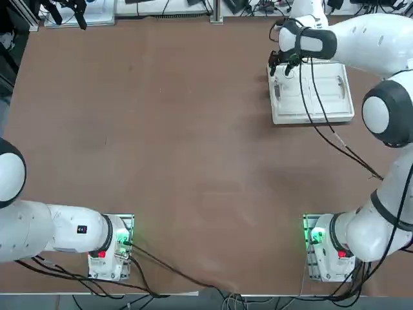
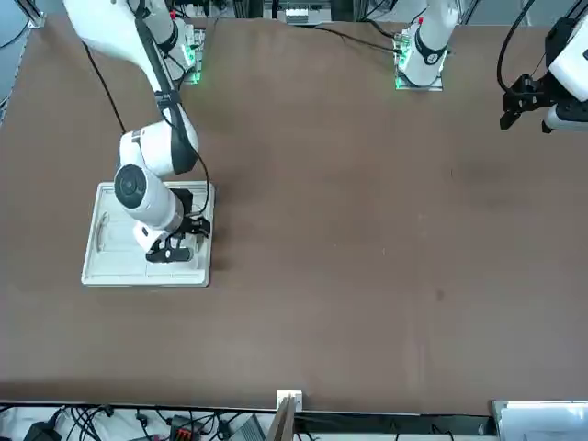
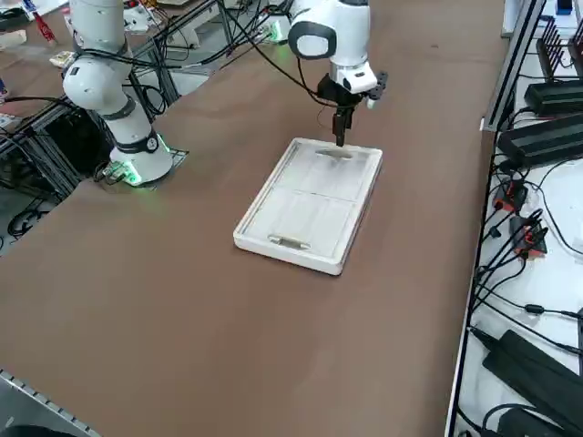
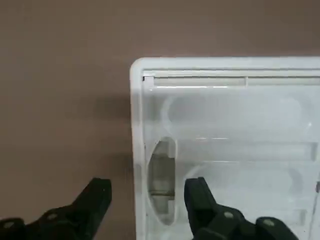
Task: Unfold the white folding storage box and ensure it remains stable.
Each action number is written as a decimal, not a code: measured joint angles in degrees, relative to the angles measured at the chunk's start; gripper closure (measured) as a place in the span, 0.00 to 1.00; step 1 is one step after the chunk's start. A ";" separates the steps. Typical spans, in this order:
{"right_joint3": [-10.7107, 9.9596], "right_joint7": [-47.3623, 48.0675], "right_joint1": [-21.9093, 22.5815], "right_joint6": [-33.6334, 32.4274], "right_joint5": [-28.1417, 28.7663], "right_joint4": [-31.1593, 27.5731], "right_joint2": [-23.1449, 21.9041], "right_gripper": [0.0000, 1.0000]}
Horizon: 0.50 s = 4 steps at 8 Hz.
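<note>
The white folding storage box [image 1: 329,97] lies folded flat as a slab on the brown table, at the far right of the top view. It also shows in the front view as the box [image 2: 110,248] and in the right side view as the box [image 3: 305,214]. My right gripper [image 1: 279,67] hangs over its short end, pointing down. In the wrist view the gripper [image 4: 147,187] is open. One finger [image 4: 97,195] is outside the rim over the table, the other finger [image 4: 197,192] is inside over the panel. An oval handle cut-out [image 4: 162,180] lies between them.
The right arm's base [image 1: 326,248] stands at the near edge with cables beside it. Beyond the table's right edge, a shelf with cables and black power units [image 3: 537,137] runs alongside. Bare brown tabletop [image 1: 181,142] stretches to the left of the box.
</note>
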 joint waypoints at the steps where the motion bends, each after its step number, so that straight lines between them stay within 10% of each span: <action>1: 0.00 0.19 0.02 0.32 1.80 0.14 0.64 0.17; 4: 0.02 1.16 1.41 1.58 3.42 0.36 2.88 0.33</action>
